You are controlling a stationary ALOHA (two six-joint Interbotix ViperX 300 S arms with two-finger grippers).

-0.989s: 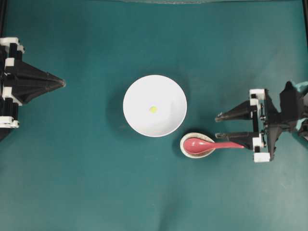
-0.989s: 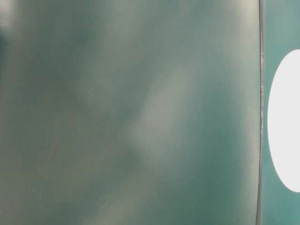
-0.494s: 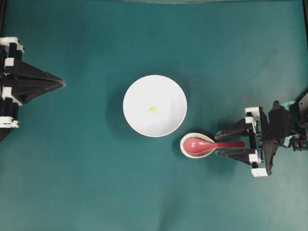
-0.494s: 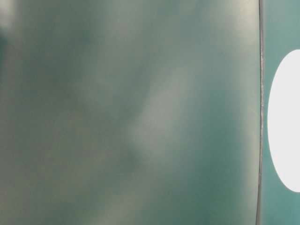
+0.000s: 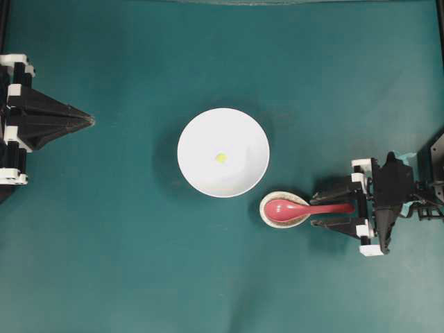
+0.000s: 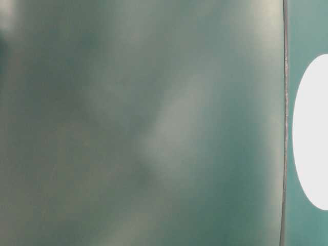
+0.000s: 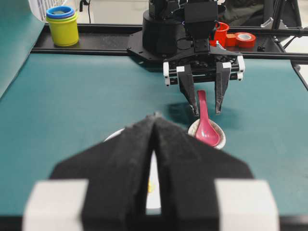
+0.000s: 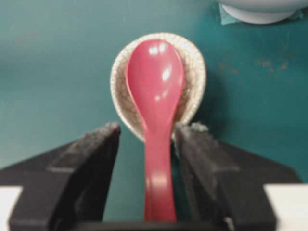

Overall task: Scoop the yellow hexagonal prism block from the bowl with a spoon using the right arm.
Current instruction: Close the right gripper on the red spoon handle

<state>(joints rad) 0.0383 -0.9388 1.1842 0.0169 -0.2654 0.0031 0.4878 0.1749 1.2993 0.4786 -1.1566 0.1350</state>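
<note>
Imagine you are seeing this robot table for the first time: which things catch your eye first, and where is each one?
The large round white bowl at the middle of the green table stands out, with a tiny yellow block inside. Just beside it, a glossy pink-red spoon lies with its scoop in a small speckled cream spoon rest. The right gripper is open, one finger on each side of the spoon's handle.

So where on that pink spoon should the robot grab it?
Probably the straight handle of the spoon, coming from its free end: the scoop sits in the spoon rest, and the open right gripper already straddles the handle without touching it.
</note>
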